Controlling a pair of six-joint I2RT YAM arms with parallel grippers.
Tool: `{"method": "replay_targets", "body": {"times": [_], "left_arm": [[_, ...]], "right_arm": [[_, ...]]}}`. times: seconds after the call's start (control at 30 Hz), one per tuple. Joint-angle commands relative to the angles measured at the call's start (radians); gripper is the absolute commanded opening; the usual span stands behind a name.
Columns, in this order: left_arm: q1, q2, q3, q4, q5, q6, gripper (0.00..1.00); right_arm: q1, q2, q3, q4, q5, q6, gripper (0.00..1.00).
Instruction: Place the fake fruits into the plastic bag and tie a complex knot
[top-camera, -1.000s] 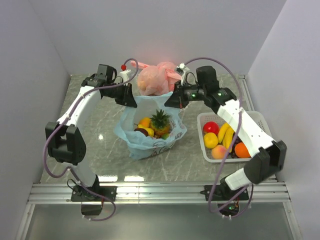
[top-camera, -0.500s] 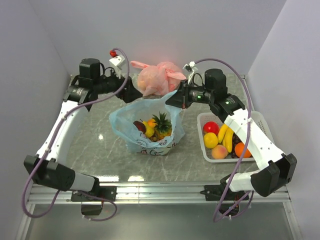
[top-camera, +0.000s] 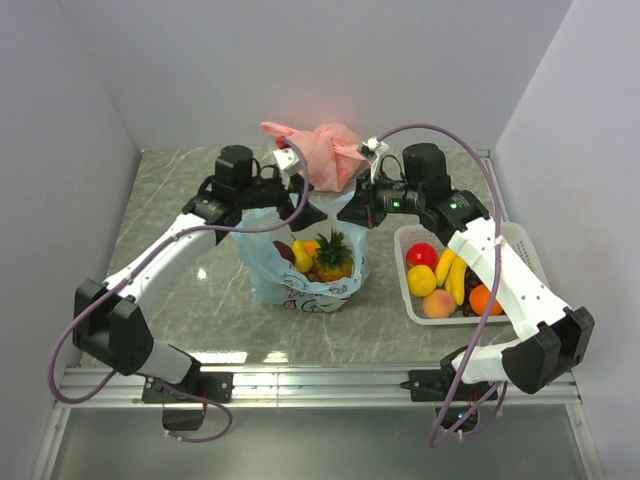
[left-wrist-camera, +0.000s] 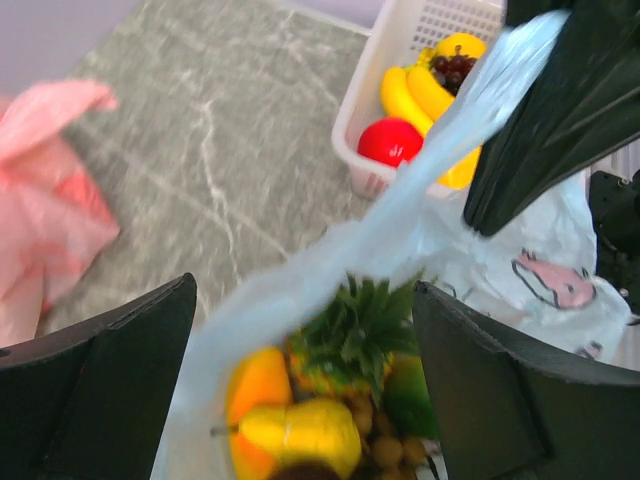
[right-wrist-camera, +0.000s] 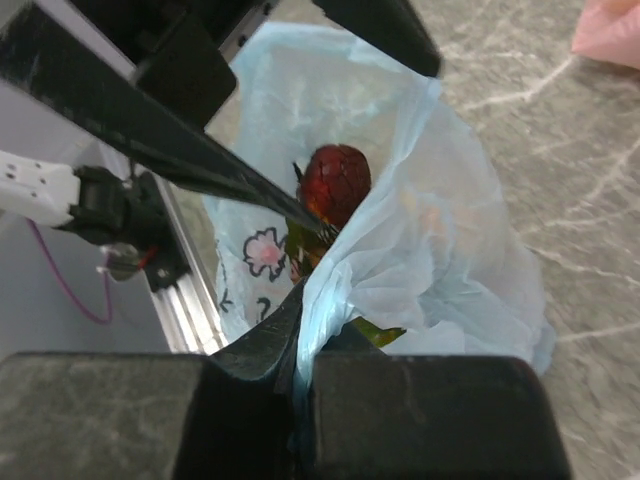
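The right claw (right-wrist-camera: 305, 345) is pressed together on a fold of the plastic bag (top-camera: 300, 285), pinching the thin blue rim at its tips and lifting that side. From that pinch a stretched strip of the bag (left-wrist-camera: 400, 215) runs across to the left claw (left-wrist-camera: 305, 300). That claw is spread wide, and the strip passes through the gap between its fingers without either finger gripping it.

The bag sits on the bench (top-camera: 400, 310) directly below both claws, its mouth drawn up towards them. Under the left claw lie the pineapple (top-camera: 333, 255) and some yellow and orange pieces. Just beyond the right claw's tips a dark red fruit (right-wrist-camera: 335, 185) shows inside. More fake fruits lie in the white basket (left-wrist-camera: 360, 115) out past the right claw, among them a red one (left-wrist-camera: 390, 140) and bananas (left-wrist-camera: 420, 90). The pink knotted bag (top-camera: 322, 150) sits on the far side of both claws.

By my reading the work is at the bag's mouth: gathering the handles, though the filling looks unfinished with the basket so full. Next the left claw needs to close on the strip it straddles. It should bite near the rim, so that the film does not slip out and both sides are held taut.
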Motion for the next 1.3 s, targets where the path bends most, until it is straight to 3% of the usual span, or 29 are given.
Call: {"method": "replay_targets", "body": {"times": [0.0, 0.1, 0.13, 0.17, 0.23, 0.27, 0.4, 0.47, 0.5, 0.53, 0.6, 0.73, 0.83, 1.1, 1.27], "left_arm": [[-0.066, 0.039, 0.016, 0.190, -0.012, 0.062, 0.93], [-0.097, 0.091, 0.033, 0.213, -0.011, 0.091, 0.88], [-0.101, 0.104, 0.054, 0.199, -0.004, 0.102, 0.83], [-0.108, 0.128, 0.067, 0.169, 0.002, 0.109, 0.69], [-0.109, 0.143, 0.090, 0.144, 0.026, 0.108, 0.55], [-0.108, 0.139, 0.087, 0.142, 0.029, 0.107, 0.44], [-0.106, 0.105, 0.053, 0.153, 0.068, 0.099, 0.27], [-0.111, 0.105, 0.057, 0.136, 0.095, 0.074, 0.24], [-0.114, 0.107, 0.062, 0.131, 0.105, 0.062, 0.24], [-0.118, 0.110, 0.068, 0.128, 0.112, 0.050, 0.24], [-0.134, 0.127, 0.099, 0.086, 0.146, 0.015, 0.30], [-0.181, 0.134, 0.105, 0.081, 0.181, -0.057, 0.65], [-0.216, 0.127, 0.065, 0.175, 0.180, -0.172, 0.80], [-0.241, 0.154, 0.019, 0.375, 0.166, -0.449, 0.89], [-0.281, 0.168, 0.024, 0.342, 0.039, -0.386, 0.87]], "right_arm": [[-0.004, -0.016, 0.077, -0.093, 0.036, -0.147, 0.04], [-0.018, -0.011, 0.097, -0.141, 0.055, -0.186, 0.13], [-0.024, -0.014, 0.098, -0.148, 0.059, -0.190, 0.21], [-0.033, -0.017, 0.098, -0.161, 0.062, -0.198, 0.32], [-0.065, -0.030, 0.099, -0.182, 0.078, -0.213, 0.47], [-0.076, -0.031, 0.102, -0.213, 0.084, -0.233, 0.48], [-0.142, -0.050, 0.098, -0.245, 0.083, -0.269, 0.38], [-0.143, -0.042, 0.101, -0.242, 0.054, -0.275, 0.14], [-0.143, -0.036, 0.104, -0.239, 0.040, -0.272, 0.08], [-0.143, -0.030, 0.117, -0.234, 0.027, -0.266, 0.01], [-0.142, -0.014, 0.131, -0.201, 0.000, -0.217, 0.00], [-0.143, -0.036, 0.137, -0.092, -0.031, -0.117, 0.00], [-0.143, -0.053, 0.139, -0.040, -0.026, -0.062, 0.00], [-0.119, -0.063, 0.091, -0.021, 0.038, -0.063, 0.00], [-0.113, -0.065, 0.096, 0.011, 0.125, -0.008, 0.00]]}}
